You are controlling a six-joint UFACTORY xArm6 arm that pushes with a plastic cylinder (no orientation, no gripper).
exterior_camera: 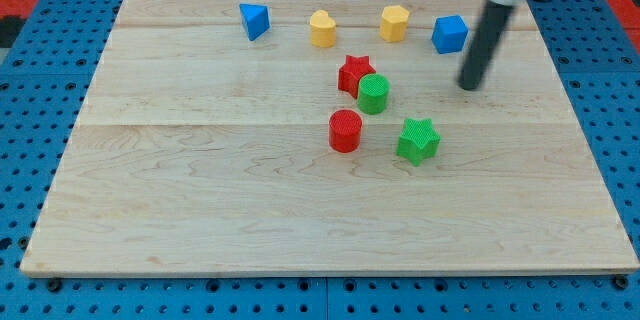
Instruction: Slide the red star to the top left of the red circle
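A wooden board (200,210) lies on a blue pegboard surface (40,80). Farthest toward the view's left, near the board's top edge, sits a blue triangular block (254,20). To its right, along the same top row, stands a yellow heart-shaped block (322,28).

Below that row, near the board's middle, the red circle (345,130) stands alone, a short cylinder. Up and slightly right of it lies the red star (354,73), so the star sits above the circle rather than to its top left. The star touches a green cylinder (374,93) at its lower right side.

Back in the top row, a yellow hexagonal block (394,22) follows, and lower down a green star (418,140) rests to the right of the red circle, apart from it. Next in the top row comes a blue cube (450,33).

Just right of the cube, the dark rod slants down and my tip (468,86) ends on the board, well apart from the red star and touching no block. The arm carries no claw, so there is nothing released or clenched.
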